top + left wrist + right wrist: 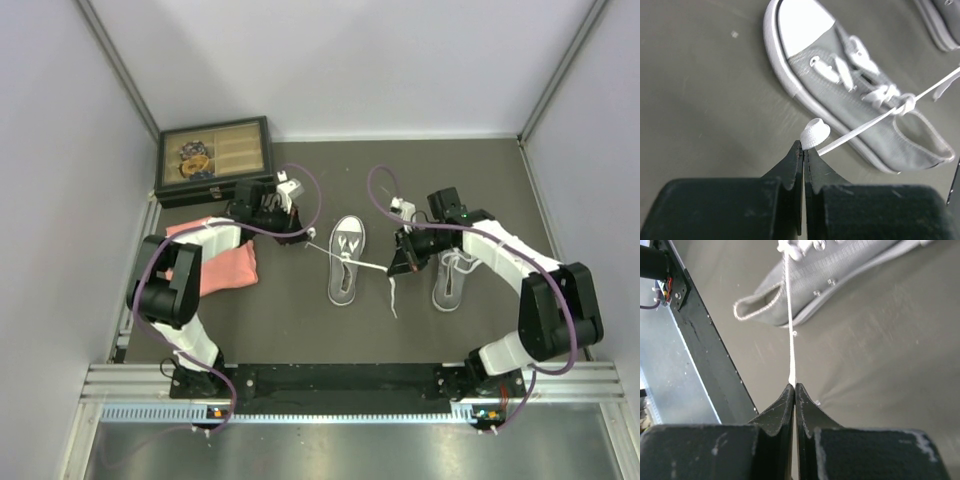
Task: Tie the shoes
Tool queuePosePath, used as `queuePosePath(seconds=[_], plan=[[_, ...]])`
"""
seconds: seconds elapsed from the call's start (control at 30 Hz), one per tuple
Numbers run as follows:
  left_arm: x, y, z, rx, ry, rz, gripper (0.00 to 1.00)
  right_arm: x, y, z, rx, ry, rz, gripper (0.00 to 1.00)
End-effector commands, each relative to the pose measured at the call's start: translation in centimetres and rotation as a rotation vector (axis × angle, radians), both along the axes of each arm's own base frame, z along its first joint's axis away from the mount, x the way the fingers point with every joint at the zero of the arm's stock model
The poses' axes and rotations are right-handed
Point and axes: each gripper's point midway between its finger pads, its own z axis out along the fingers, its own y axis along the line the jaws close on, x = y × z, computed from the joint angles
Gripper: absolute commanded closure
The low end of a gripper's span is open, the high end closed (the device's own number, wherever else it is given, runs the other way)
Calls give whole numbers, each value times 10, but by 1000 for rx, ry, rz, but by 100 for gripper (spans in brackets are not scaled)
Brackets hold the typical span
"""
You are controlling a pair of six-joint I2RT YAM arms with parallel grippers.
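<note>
The left gripper (803, 149) is pressed together on the folded end of one white lace (860, 127). The right gripper (793, 388) pinches the other lace end (790, 340). Both strands run taut to a knot (907, 103) on the middle sneaker (345, 262). Two grey sneakers lie on the dark table (300, 330); the second sneaker (450, 280) sits to the right, partly hidden under the right arm. One pink cloth (225, 268) and one compartmented box (212, 155) are at the left; the box's contents are too small to make out.
</note>
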Motion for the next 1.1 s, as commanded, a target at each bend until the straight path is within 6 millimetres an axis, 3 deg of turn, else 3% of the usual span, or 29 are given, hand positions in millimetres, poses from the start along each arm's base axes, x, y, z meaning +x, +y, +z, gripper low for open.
queuePosePath(seconds=[0.0,0.17,0.37,0.53,0.67,0.83,1.03,1.07], plan=[[10,30,14,67,-64,31,100,0,-11,4,-13,13,6,100],[12,65,6,118,-57,87,100,-4,-16,-13,-49,56,2,100],[9,83,-3,168,-48,99,100,-4,-28,-37,-113,92,-23,100],[6,84,-11,171,-28,91,100,8,-43,-51,-181,68,-51,100],[0,79,-10,160,-15,78,100,21,-41,-50,-191,66,-54,100],[-26,71,-6,157,38,58,100,39,-44,-48,-228,24,-65,100],[-37,73,-11,165,102,85,99,46,-36,-41,-187,36,-60,100],[-36,74,-12,168,106,89,94,45,-34,-42,-186,51,-56,100]])
